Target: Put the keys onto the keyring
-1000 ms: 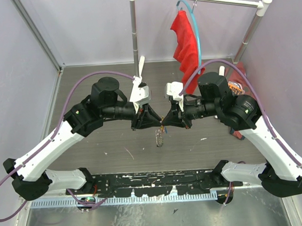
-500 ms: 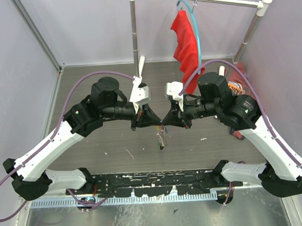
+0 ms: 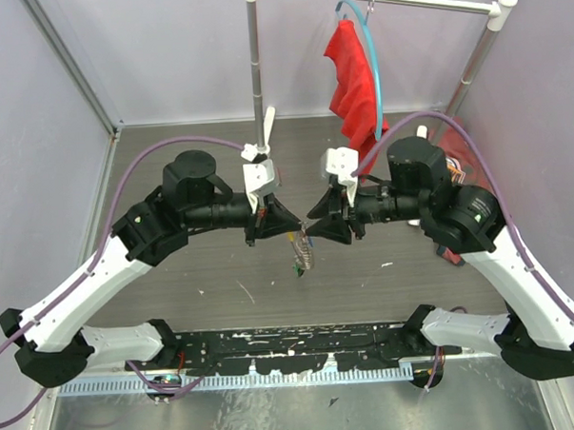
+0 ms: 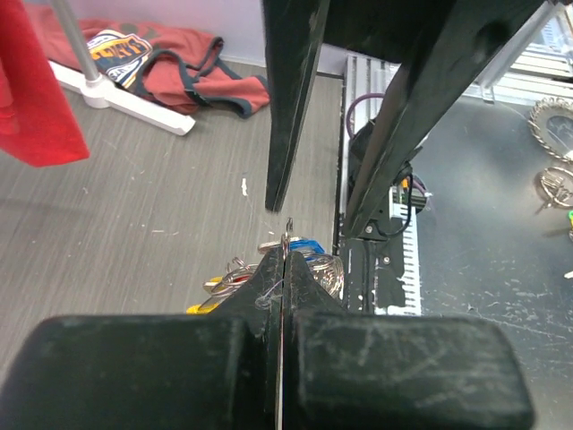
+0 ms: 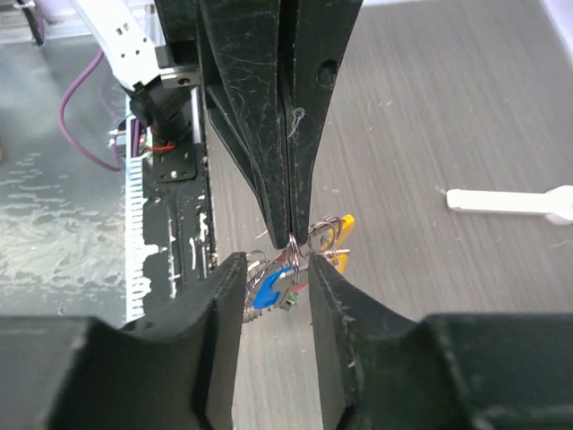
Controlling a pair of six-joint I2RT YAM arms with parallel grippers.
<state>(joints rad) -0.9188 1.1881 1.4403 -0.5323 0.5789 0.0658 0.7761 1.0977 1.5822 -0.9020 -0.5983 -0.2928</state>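
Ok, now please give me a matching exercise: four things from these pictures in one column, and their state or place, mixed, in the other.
1 left gripper
2 right gripper
3 red cloth
4 keys

a on the light-blue hanger
b open
c dangling below the grippers
d shut on the keyring

Pairs: 1-d, 2-b, 3-a, 4-c.

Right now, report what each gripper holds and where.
Left gripper pinches the keyring by its upper edge, keys dangling below. Right gripper open, holding nothing.
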